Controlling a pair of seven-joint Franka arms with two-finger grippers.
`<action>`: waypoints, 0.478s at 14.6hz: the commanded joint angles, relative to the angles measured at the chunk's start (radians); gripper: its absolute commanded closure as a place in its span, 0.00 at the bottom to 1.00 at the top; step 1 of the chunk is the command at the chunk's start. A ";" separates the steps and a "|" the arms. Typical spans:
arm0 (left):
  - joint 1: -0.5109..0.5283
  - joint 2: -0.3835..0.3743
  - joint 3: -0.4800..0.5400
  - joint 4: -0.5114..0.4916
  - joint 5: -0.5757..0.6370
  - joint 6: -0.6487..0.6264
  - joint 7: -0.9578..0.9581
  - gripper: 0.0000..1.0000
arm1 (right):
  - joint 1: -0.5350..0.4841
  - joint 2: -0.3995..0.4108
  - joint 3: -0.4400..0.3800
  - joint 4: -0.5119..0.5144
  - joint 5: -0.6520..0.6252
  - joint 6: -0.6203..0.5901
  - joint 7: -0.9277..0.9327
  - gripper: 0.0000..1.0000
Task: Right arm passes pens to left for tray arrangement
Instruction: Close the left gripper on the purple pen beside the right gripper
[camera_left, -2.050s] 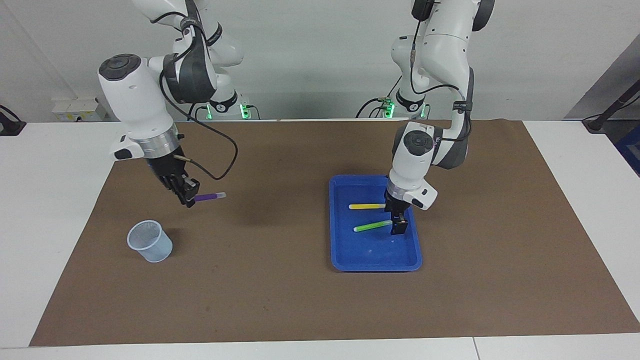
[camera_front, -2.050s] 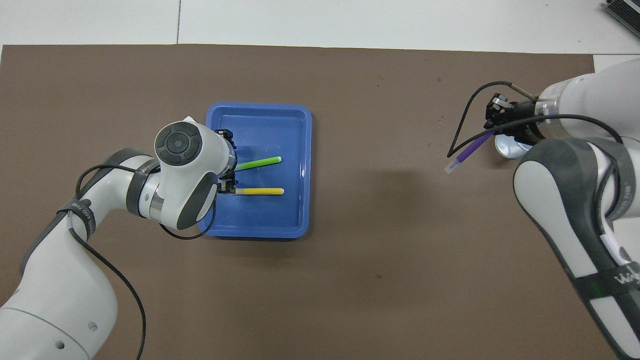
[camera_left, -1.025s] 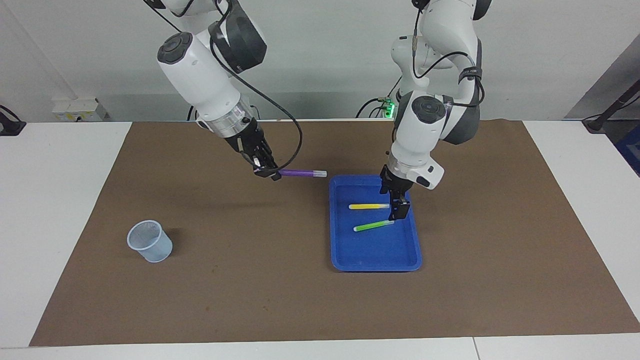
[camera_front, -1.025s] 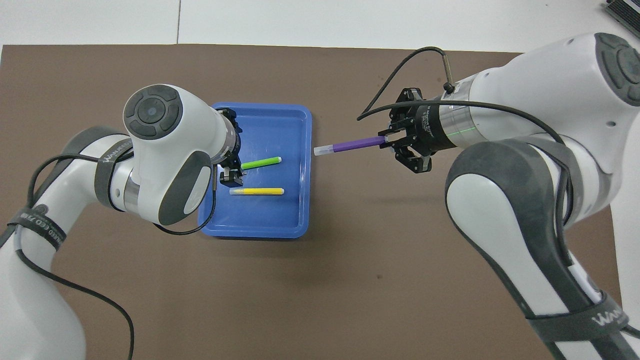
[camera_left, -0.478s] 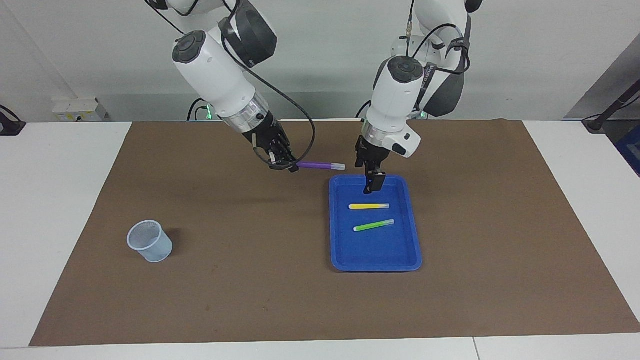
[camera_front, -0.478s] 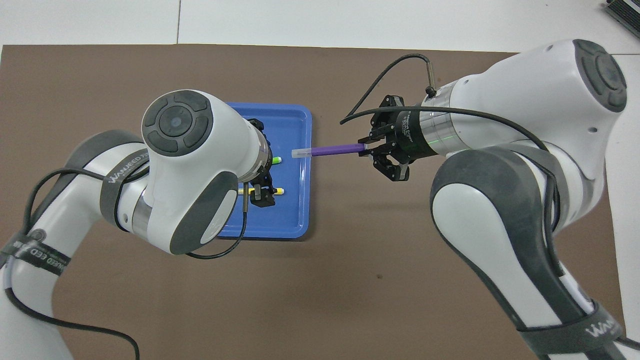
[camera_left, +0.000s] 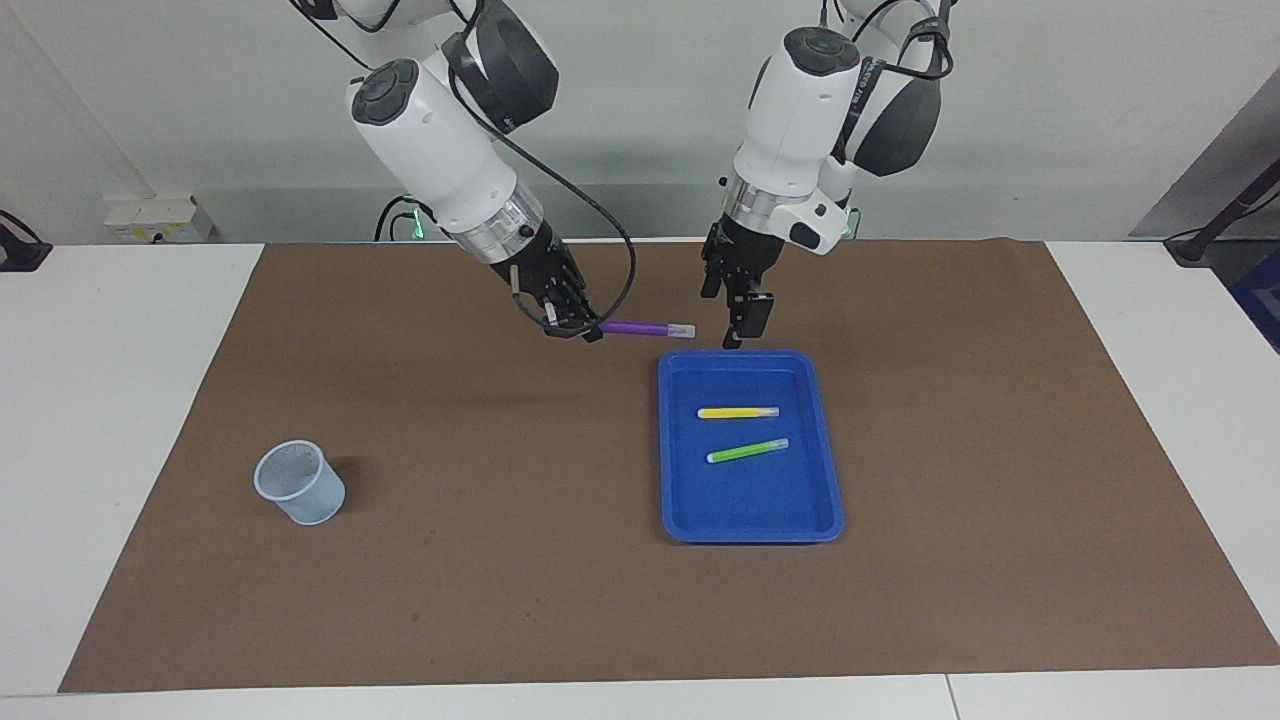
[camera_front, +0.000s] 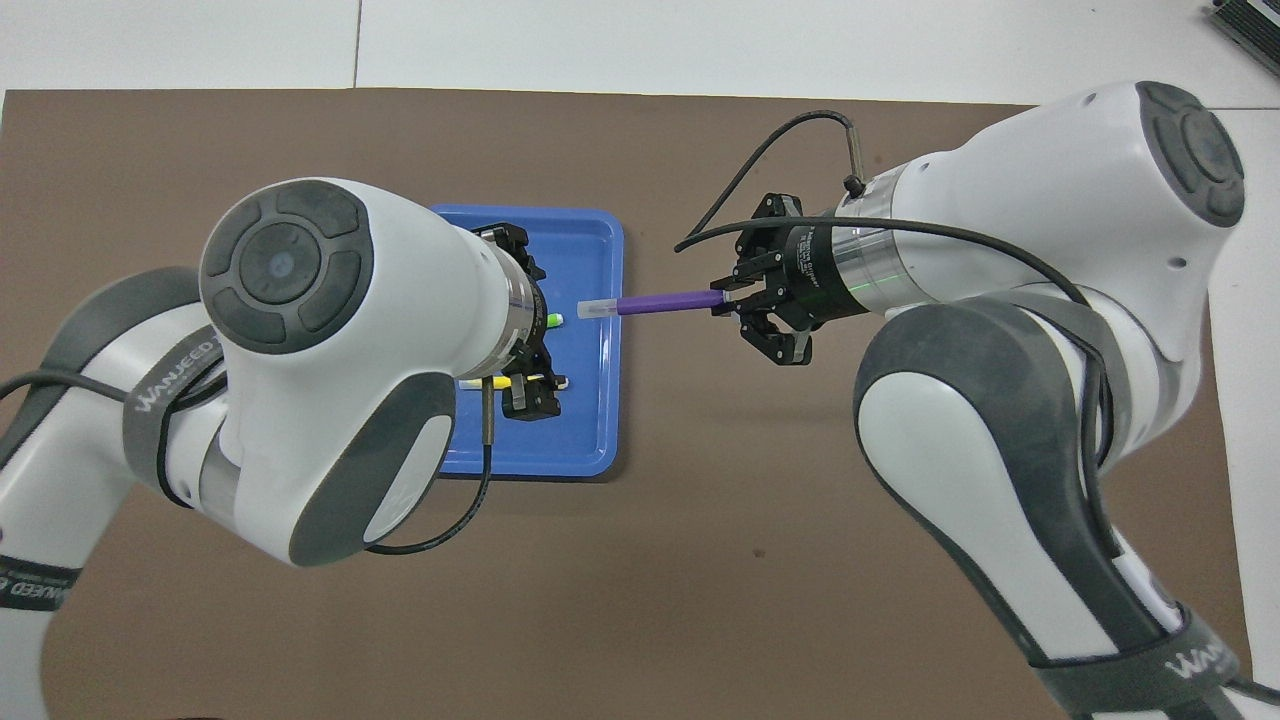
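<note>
The blue tray lies on the brown mat. In it are a yellow pen and a green pen, side by side. My right gripper is shut on a purple pen and holds it level in the air. The pen's whitish end points at my left gripper. That gripper hangs open and empty over the tray, a short gap from the pen's tip. In the overhead view the left arm covers most of the green pen and part of the yellow one.
A translucent bluish cup stands on the mat toward the right arm's end of the table. The brown mat covers most of the white table.
My left gripper rose out of the tray and moved toward the right one. My right gripper carried the purple pen from above the cup toward the left gripper.
</note>
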 joint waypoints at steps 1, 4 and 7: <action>-0.026 -0.010 -0.009 -0.011 -0.012 0.000 -0.044 0.00 | -0.003 0.018 0.011 0.028 0.023 -0.006 0.019 1.00; -0.039 -0.007 -0.009 -0.011 -0.012 0.049 -0.106 0.00 | -0.001 0.018 0.011 0.026 0.023 -0.006 0.020 1.00; -0.045 -0.005 -0.009 -0.022 -0.012 0.081 -0.117 0.00 | -0.001 0.018 0.011 0.020 0.021 -0.005 0.019 1.00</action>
